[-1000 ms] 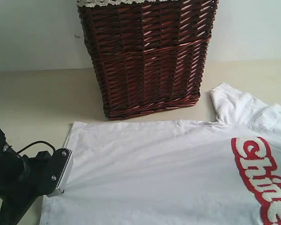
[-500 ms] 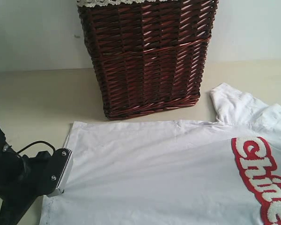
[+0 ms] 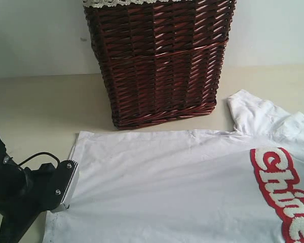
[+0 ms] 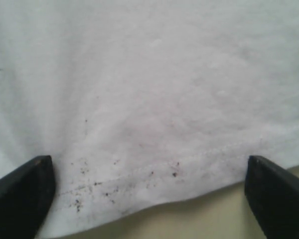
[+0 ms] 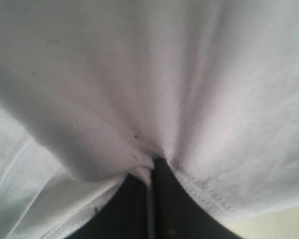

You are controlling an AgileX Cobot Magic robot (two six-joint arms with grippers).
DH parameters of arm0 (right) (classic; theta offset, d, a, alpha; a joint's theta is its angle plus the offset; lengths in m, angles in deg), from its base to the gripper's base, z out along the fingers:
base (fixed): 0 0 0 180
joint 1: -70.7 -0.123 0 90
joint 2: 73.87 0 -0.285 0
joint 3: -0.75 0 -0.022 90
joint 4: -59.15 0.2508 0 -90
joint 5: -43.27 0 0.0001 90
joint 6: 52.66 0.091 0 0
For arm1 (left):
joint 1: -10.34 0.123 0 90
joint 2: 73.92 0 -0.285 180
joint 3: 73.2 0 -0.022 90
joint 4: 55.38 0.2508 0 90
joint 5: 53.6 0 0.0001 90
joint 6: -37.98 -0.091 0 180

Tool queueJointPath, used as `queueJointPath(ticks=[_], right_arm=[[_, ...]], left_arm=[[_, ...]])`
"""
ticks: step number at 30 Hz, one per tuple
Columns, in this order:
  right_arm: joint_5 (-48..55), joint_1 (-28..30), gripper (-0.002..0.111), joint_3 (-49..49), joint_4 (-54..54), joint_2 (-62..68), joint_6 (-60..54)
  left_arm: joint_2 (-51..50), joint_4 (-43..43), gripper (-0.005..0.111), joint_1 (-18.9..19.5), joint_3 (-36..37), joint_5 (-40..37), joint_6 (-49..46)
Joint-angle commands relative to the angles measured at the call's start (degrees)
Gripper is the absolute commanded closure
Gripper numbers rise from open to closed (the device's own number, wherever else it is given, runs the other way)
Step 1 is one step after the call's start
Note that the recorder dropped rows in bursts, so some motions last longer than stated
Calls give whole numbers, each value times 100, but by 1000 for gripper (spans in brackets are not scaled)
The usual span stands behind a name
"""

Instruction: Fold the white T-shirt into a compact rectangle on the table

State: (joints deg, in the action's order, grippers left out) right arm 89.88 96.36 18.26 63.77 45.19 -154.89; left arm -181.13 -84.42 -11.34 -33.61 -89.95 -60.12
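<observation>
Two grippers are at the cloth, nearest the camera. The left gripper (image 4: 148, 194) has its jaws wide apart, one on each side of a stretch of the hem (image 4: 154, 174), with a strip of bare table (image 4: 199, 219) showing just past it. In the exterior view it sits at the shirt's (image 3: 182, 182) near left corner and grips nothing. The right gripper (image 5: 150, 179) is out of the exterior view. Its own camera shows the jaws together, clamped on a bunched pinch of shirt, with creases running out from the bite.

Beyond them the shirt lies spread flat and face up on the table (image 3: 35, 106). The red-edged letters (image 3: 286, 192) are toward the right, and one sleeve (image 3: 253, 114) is rumpled at the far right. Behind the shirt stands the basket (image 3: 159, 61), just clear of the shirt's far edge.

No fold shows in the part on view, so I judge the folding barely started. One hold is made, the left hold is not, and every fold is left to do.
</observation>
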Motion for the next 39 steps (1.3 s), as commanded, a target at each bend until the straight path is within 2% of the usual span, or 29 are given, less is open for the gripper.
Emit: queueJointPath(ticks=[1,7,19,21,22,24,25,26,27,28,31,33,34,36,37,39], right_arm=[[-248,28,108,61,-1,4,43],[-248,28,108,61,-1,4,43],[-238,28,108,61,-1,4,39],[-238,28,108,61,-1,4,39],[-238,28,108,61,-1,4,39],[-238,28,108,61,-1,4,39],[-238,28,108,61,-1,4,39],[-238,28,108,61,-1,4,39],[-238,28,108,61,-1,4,39],[-238,28,108,61,-1,4,39],[-224,28,108,61,-1,4,39],[-200,28,108,61,-1,4,39],[-159,28,108,61,22,4,75],[-84,28,108,61,109,-77,240],[-42,28,108,61,122,-180,267],[-2,28,108,61,122,-565,292]], left_arm=[[-192,138,2,-15,92,-79,220],[-192,138,2,-15,92,-79,550],[-192,138,2,-15,92,42,549],[-192,138,5,-15,92,39,609],[-192,138,9,-15,92,49,683],[-192,138,24,-15,92,71,894],[-192,138,47,-15,92,71,982],[-192,138,62,-15,92,71,982],[-192,138,94,-15,92,71,982],[-197,148,106,-15,92,71,999],[-336,159,100,-15,92,71,1338],[-435,159,101,-15,92,119,1518],[-444,159,107,-15,92,198,1655],[-403,256,107,-15,92,247,1794],[-329,421,107,-15,92,257,1955],[-39,1230,107,-15,31,280,2880]])
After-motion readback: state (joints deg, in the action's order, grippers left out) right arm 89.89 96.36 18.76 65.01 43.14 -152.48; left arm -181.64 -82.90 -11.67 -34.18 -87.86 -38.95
